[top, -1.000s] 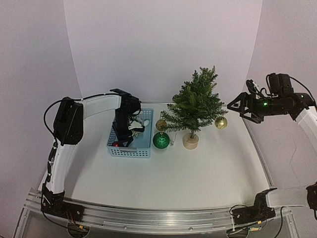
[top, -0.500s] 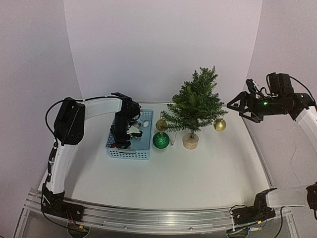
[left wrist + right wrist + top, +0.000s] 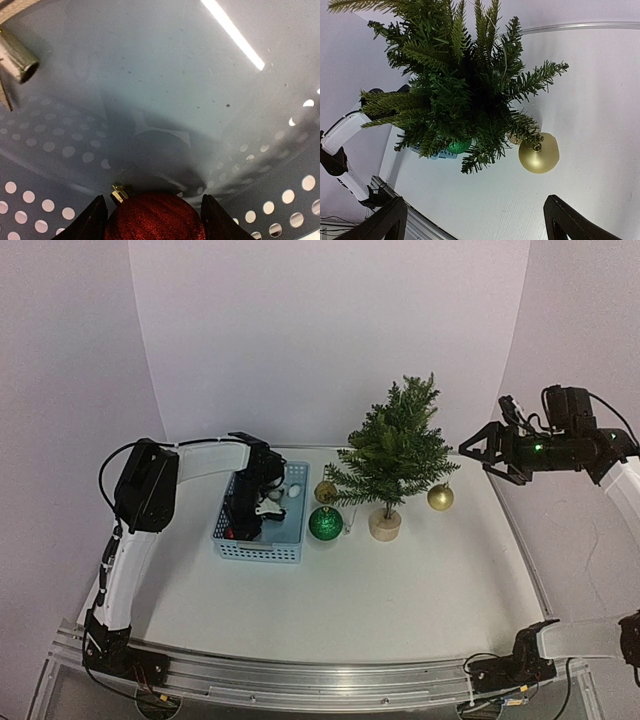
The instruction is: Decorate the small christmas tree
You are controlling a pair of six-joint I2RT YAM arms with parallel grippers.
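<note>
The left gripper [image 3: 155, 220] is reaching into the blue basket [image 3: 258, 552], its jaws clamping a red glitter bauble [image 3: 155, 212]. At the basket's 3 o'clock the small christmas tree [image 3: 392, 450] is standing on the surface [image 3: 400, 580]. At the tree's 3 o'clock the right gripper [image 3: 482, 453] is hovering, jaws wide apart.

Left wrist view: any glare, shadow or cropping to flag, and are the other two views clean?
Left wrist: a bright glare streak crosses the floor of the blue basket, a shadow sits mid-floor, the red glitter ball is cut by the bottom edge. Right wrist: small christmas tree and gold ball sharp. Top external: even light, front rail bows.
</note>
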